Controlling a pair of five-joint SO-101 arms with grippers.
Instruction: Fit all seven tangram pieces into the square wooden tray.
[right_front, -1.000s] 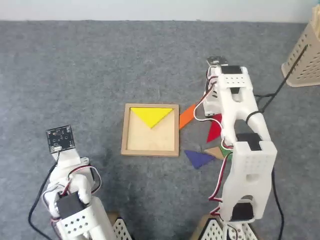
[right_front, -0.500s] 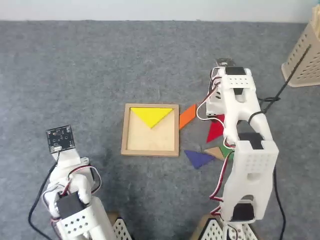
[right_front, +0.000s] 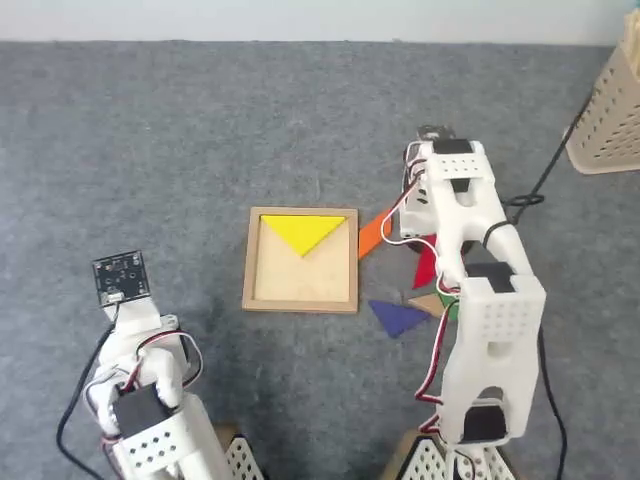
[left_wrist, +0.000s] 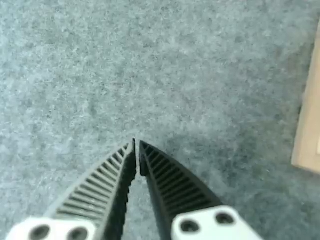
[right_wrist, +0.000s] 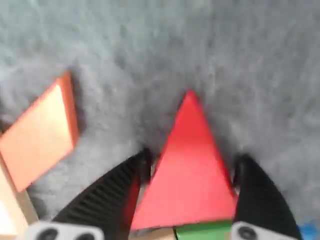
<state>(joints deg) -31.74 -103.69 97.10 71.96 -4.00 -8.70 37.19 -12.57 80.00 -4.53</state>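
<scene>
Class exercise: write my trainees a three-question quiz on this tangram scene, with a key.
1. True or false: the yellow triangle lies inside the wooden tray.
2. The tangram piece between the fingers of the right pincer is: A orange; B red; C blue.
3. Fill in: the left pincer, over the carpet, is ____ (open or shut).
Key: 1 true; 2 B; 3 shut.

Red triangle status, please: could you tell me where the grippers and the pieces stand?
Right gripper open, jaws astride red triangle. Left gripper shut, over carpet. Yellow triangle in tray. Orange piece nearby, clear of jaws.
</scene>
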